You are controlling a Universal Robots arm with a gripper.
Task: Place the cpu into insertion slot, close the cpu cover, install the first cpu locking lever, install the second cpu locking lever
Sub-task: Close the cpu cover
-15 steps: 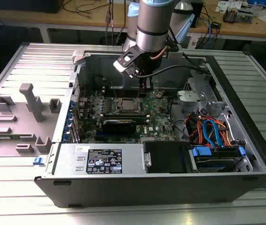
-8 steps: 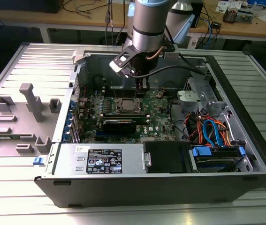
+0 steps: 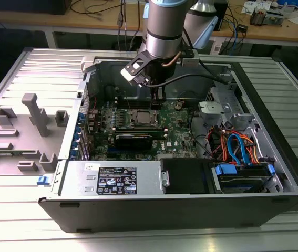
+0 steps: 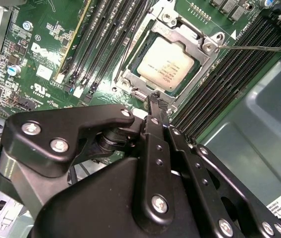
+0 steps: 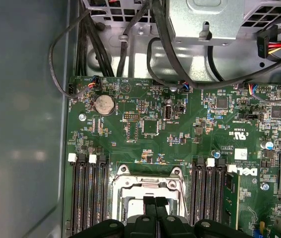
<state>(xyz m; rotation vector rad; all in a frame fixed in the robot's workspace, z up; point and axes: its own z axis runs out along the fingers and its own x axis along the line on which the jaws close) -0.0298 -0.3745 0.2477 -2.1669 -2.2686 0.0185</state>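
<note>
- Workshop backdrop: wooden back worktop (image 3: 85,21) along the far wall, littered with cables.
- Ribbed silvery metal worktop (image 3: 138,239) carries the job; a grey plastic fixture (image 3: 30,113) sits at the exterior view's left.
- Black open computer case (image 3: 154,215) lies on its side, so the board faces up for top-down access.
- Grey robot arm (image 3: 162,26) reaches down into the case.
- Green motherboard (image 3: 177,139) lies flat on the case floor.
- Square silver-rimmed insertion slot (image 3: 143,118) sits between the black memory slots.
- Thin silvery cpu cover (image 4: 199,37) looks folded down over the chip edges.
- Dull silver-grey square cpu (image 4: 166,64) is seated in the slot, so placing looks done.
- Black pincer (image 5: 155,200) is pressed together and holds nothing, its tip just beside the slot edge.
- Thin silvery locking lever (image 4: 259,48) juts out from the slot corner; it reads as unlatched.
</note>
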